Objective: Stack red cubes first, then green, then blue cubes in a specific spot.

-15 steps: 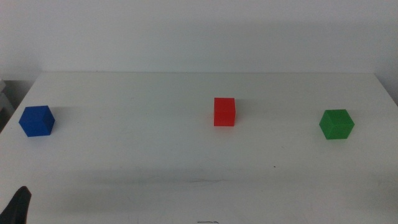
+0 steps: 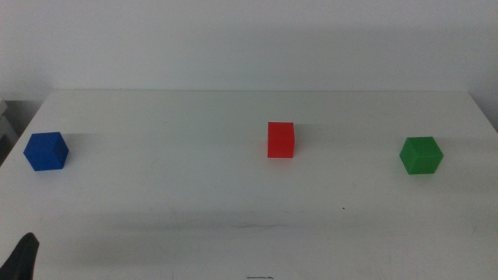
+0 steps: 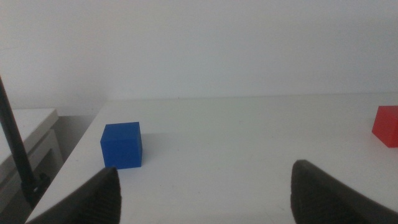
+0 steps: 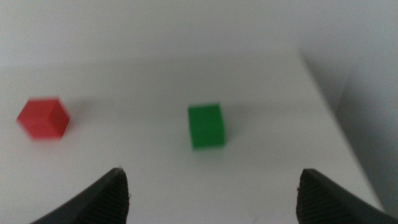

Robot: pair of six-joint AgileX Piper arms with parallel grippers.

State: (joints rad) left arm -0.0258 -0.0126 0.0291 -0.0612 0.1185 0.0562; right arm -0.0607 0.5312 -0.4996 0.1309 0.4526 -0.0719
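The red cube (image 2: 281, 140) sits alone near the middle of the white table. The green cube (image 2: 421, 155) sits at the right, the blue cube (image 2: 46, 151) at the far left. None is stacked. My left gripper (image 3: 205, 190) is open and empty, with the blue cube (image 3: 122, 145) a short way ahead of it and the red cube (image 3: 387, 125) off to one side. Only a dark tip of the left gripper (image 2: 23, 257) shows at the bottom left of the middle view. My right gripper (image 4: 214, 196) is open and empty, with the green cube (image 4: 206, 125) ahead and the red cube (image 4: 43, 117) beside it.
The table's left edge (image 3: 68, 163) runs close to the blue cube, with a thin dark pole (image 3: 17, 152) beyond it. The table's right edge (image 4: 336, 118) lies near the green cube. A pale wall stands behind the table.
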